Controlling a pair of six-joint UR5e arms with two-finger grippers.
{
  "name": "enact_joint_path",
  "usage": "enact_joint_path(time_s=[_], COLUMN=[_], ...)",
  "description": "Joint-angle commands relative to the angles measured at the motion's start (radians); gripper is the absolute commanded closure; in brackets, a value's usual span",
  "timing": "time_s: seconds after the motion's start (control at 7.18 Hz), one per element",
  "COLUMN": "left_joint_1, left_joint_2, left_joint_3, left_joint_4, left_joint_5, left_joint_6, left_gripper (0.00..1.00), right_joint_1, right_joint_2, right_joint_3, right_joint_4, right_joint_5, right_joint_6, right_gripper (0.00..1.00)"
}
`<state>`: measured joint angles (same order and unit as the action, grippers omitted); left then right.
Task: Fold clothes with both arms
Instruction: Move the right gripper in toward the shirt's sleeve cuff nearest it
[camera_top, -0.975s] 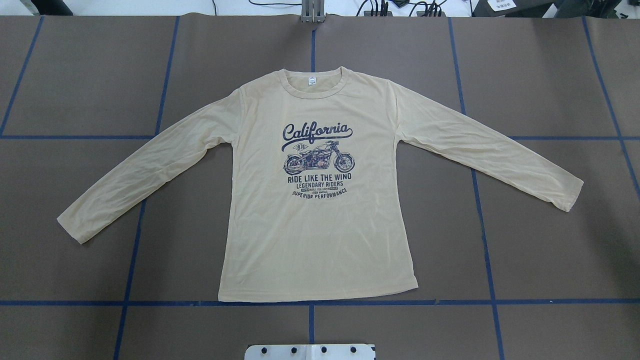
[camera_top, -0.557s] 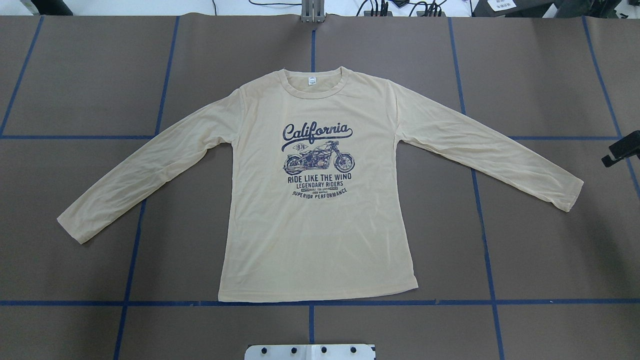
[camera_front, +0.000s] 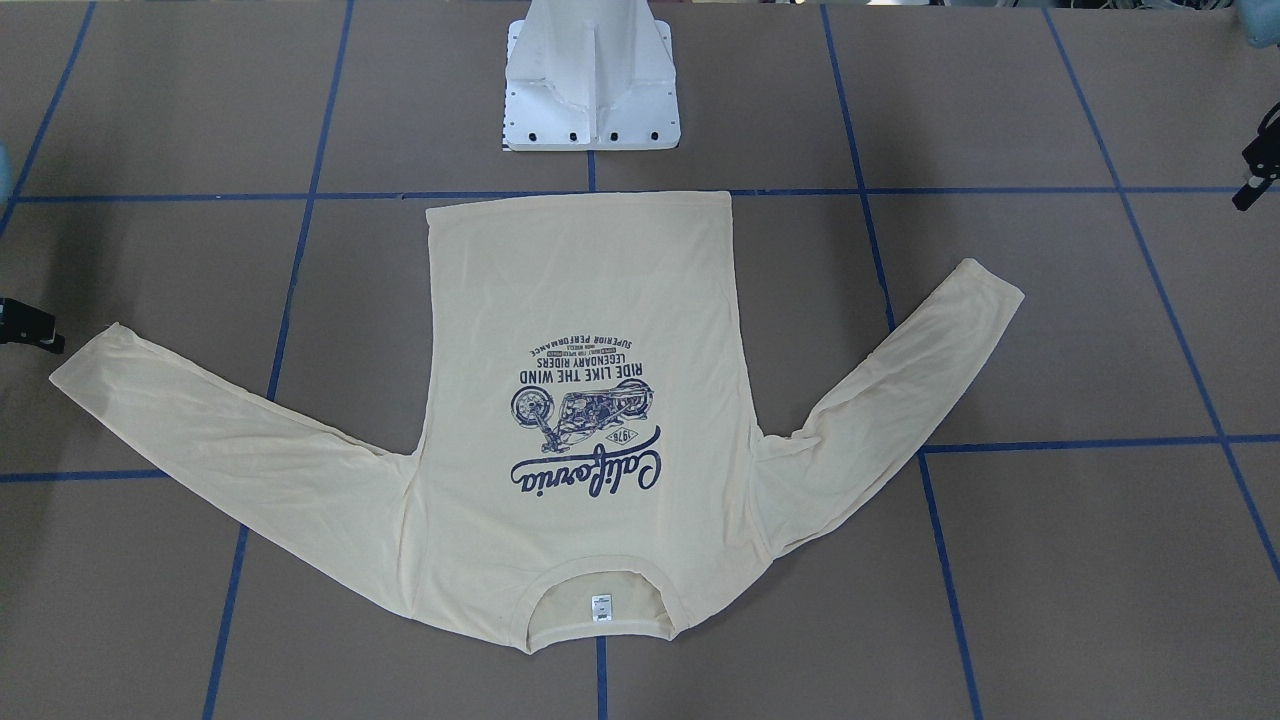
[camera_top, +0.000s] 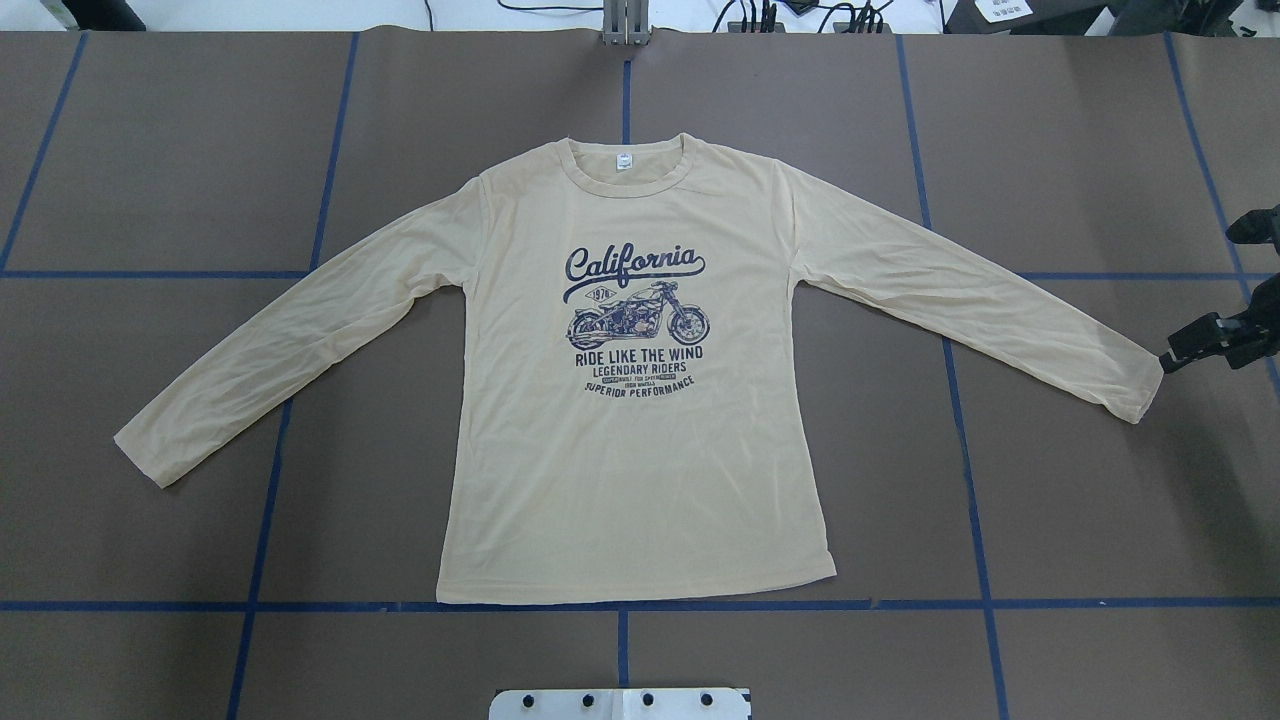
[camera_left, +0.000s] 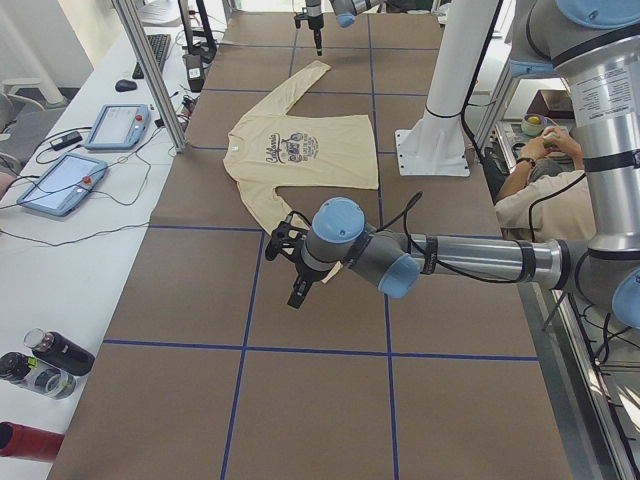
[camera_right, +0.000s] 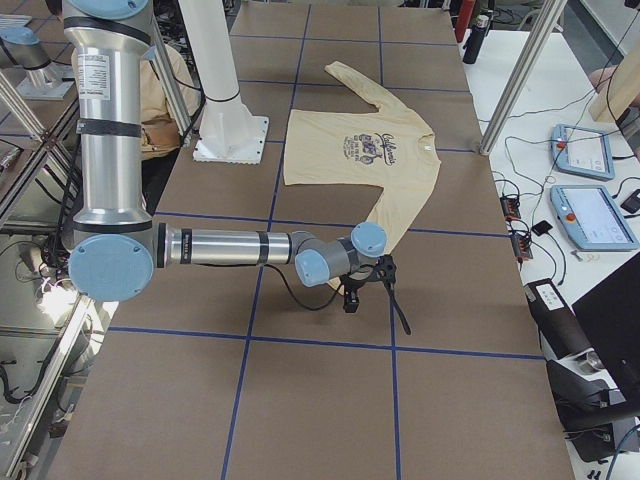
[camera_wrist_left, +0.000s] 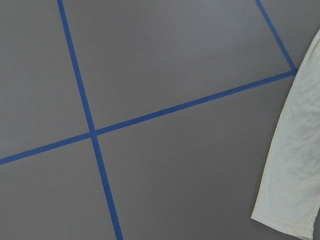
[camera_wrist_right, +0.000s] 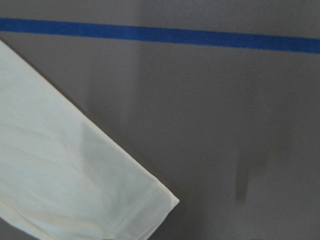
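The clothes are one cream-yellow long-sleeved shirt (camera_top: 640, 450) lying flat and print-up on the brown table, sleeves spread, collar at the far side. My right gripper (camera_top: 1205, 320) hovers just outside the right sleeve's cuff (camera_top: 1140, 390) and looks open and empty; the right wrist view shows that cuff (camera_wrist_right: 65, 175) below it. My left gripper (camera_front: 1255, 165) is off the overhead view, over bare table beyond the left sleeve, fingers apart in the exterior left view (camera_left: 285, 272). The left cuff (camera_wrist_left: 295, 165) shows at the right edge of the left wrist view.
The white pedestal base (camera_front: 592, 90) stands at the near table edge behind the hem. Blue tape lines (camera_top: 620, 605) grid the table. Frame posts (camera_left: 150, 70), tablets (camera_left: 60, 180) and bottles (camera_left: 45, 365) line the operators' side. A person (camera_left: 530, 190) sits behind the robot.
My right gripper has come into the overhead view from the right edge and moved in toward the right sleeve's cuff. The shirt has not moved.
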<state>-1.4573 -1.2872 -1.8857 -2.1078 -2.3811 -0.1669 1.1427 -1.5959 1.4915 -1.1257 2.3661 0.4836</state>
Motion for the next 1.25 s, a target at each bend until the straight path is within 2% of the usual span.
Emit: enact_joint_path(time_s=[0.0, 0.42, 1.11], left_joint_1=[0.000, 0.000, 0.000], left_joint_2=[0.000, 0.002, 0.009], left_joint_3=[-0.004, -0.003, -0.003], left_joint_4=[-0.003, -0.005, -0.024], left_joint_5=[-0.001, 0.000, 0.000], left_joint_6=[0.001, 0.004, 0.004], left_gripper=[0.00, 0.00, 0.00], right_joint_1=[-0.049, -0.049, -0.050], right_joint_2=[0.010, 0.014, 0.033], right_joint_3=[-0.027, -0.033, -0.057], right_joint_4=[0.101, 0.101, 0.101], right_joint_5=[-0.039, -0.054, -0.053], right_joint_6=[0.165, 0.165, 0.167], right_gripper=[0.12, 0.17, 0.20])
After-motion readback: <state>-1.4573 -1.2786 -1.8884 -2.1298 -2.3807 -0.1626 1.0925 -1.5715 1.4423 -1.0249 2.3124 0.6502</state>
